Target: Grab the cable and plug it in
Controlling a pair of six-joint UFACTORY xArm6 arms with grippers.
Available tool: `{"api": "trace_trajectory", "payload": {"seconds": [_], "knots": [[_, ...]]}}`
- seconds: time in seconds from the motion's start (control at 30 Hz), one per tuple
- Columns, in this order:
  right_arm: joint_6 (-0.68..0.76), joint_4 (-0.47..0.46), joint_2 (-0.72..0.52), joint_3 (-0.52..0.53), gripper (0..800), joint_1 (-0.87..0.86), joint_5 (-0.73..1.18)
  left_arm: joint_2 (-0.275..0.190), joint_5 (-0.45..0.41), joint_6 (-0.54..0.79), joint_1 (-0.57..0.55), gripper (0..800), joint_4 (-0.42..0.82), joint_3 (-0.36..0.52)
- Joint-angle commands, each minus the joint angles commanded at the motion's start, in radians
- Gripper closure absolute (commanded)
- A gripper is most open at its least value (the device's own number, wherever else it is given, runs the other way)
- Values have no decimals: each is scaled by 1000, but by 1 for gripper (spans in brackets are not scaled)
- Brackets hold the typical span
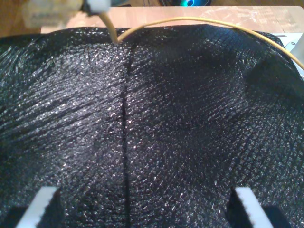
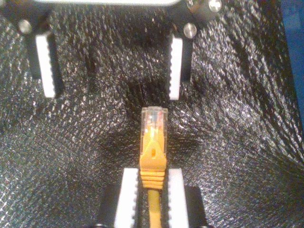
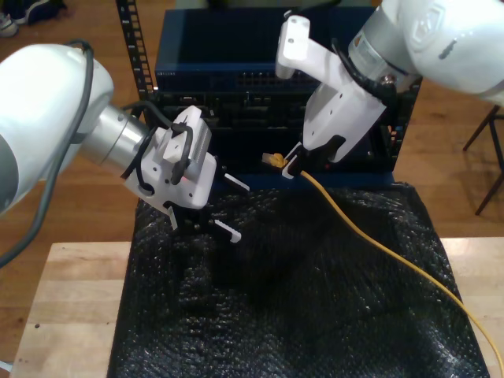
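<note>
The yellow-orange cable (image 3: pixel 378 244) runs from the exterior view's lower right up over the black mat to my second gripper (image 3: pixel 293 167). That gripper is shut on the cable's boot just behind the clear plug (image 2: pixel 154 123), which sticks out past my second gripper (image 2: pixel 152 175) in the air. My first gripper (image 3: pixel 236 209) hangs open at the exterior view's left, low over the mat. It faces the plug with nothing between its fingers, and shows as my first gripper (image 2: pixel 112 94) beyond the plug. From my first gripper (image 1: pixel 145 190), the cable (image 1: pixel 190 20) arcs across the mat's far edge.
A crinkled black mat (image 3: pixel 299 315) covers most of the wooden table (image 3: pixel 71 299). Behind it stands a dark rack with a blue network switch (image 3: pixel 236 55) and rows of ports. Bare wood floor lies at both sides in the exterior view.
</note>
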Motion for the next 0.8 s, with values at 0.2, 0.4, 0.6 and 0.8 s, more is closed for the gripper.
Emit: {"api": "trace_trajectory", "payload": {"seconds": [0.2,0.4,0.6,0.8], "knots": [[-5,0,-18,6,794,0,18,-2,3,-2,3,0,-5,-6],[-15,-2,-20,9,794,0,20,-3,18,0,6,1,-69,-9],[-15,2,-20,21,794,5,20,-6,23,0,8,1,-80,-9],[-17,14,-20,26,794,5,18,-8,92,-3,15,2,-110,-51]]}}
